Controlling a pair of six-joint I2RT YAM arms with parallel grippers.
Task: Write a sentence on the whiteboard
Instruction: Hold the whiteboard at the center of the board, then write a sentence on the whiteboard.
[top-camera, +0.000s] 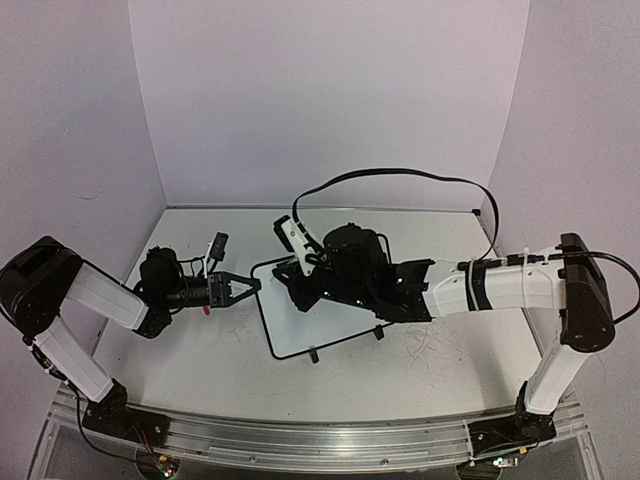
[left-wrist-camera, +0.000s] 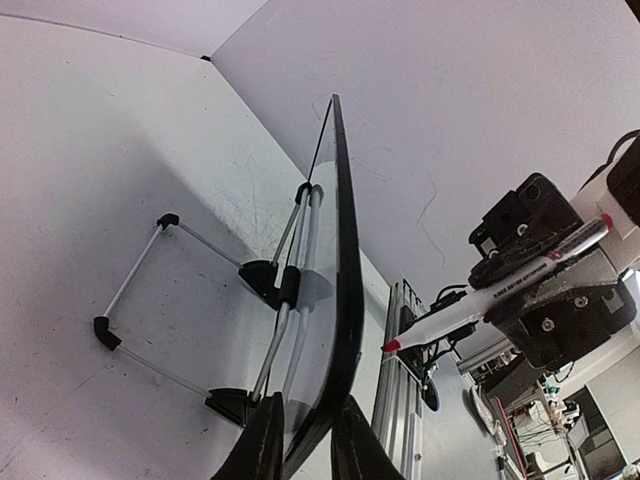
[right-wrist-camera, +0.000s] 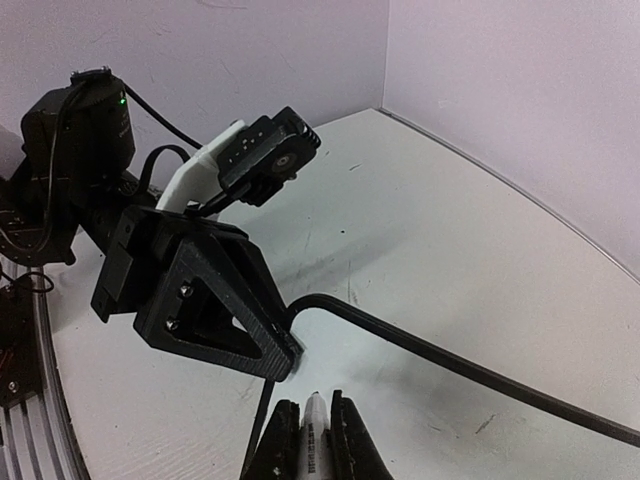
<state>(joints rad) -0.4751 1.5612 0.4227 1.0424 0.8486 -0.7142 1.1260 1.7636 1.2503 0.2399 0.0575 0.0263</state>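
The whiteboard (top-camera: 310, 325) stands tilted on its black feet mid-table. No red letters show on the part of its face that I can see. My left gripper (top-camera: 250, 287) is shut on the board's left edge. In the left wrist view my fingers (left-wrist-camera: 262, 445) pinch the board (left-wrist-camera: 345, 250), seen edge-on. My right gripper (top-camera: 298, 288) hovers over the board's upper left part, shut on a white marker (right-wrist-camera: 316, 445). The marker's red tip (left-wrist-camera: 392, 345) points at the board's face with a small gap showing. The right wrist view shows the black frame (right-wrist-camera: 450, 365) and the left finger (right-wrist-camera: 215, 300).
An aluminium rail (top-camera: 300, 445) runs along the near edge with both arm bases on it. A black cable (top-camera: 400, 175) loops above the right arm. Pale walls enclose the back and sides. Grey scuff marks (top-camera: 440, 345) lie on the tabletop right of the board.
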